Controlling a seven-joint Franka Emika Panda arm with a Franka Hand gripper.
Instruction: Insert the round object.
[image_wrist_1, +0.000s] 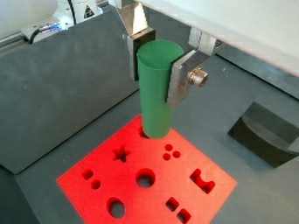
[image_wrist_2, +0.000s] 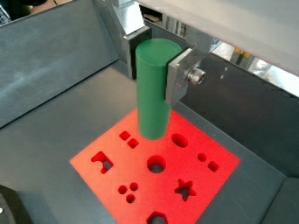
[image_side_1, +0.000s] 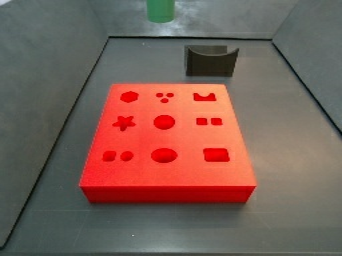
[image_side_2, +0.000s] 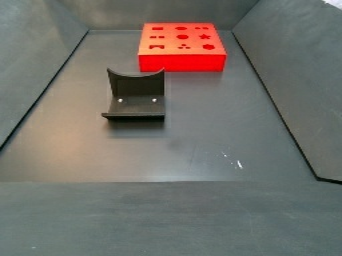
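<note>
Wrist views both catch the claw (image_wrist_1: 162, 63) clamped on the round object (image_wrist_1: 156, 87) — the green peg stands upright between the silver finger plates, its upper part pinched, its lower end hanging free. Below it lies the red block (image_wrist_1: 146, 179), flat on the dark worktop (image_wrist_1: 47, 96), its top face cut with shaped holes: a star, round ones, small dots, squares. The peg's bottom end hangs clear above the block, apart from its surface; in a wrist view (image_wrist_2: 153, 87) it appears over the block's edge region farthest from the camera, though which hole it lines up with I cannot tell.

A side view shows just the green tip of the peg (image_side_1: 160, 10) at the frame's top edge, well above and beyond the block's far side (image_side_1: 167, 140). The dark grey U-shaped holder (image_side_1: 210, 60) sits on the worktop behind the block, apart from it — seen again, closer, in a side view (image_side_2: 135, 96) with the block (image_side_2: 183, 47) beyond it.
</note>
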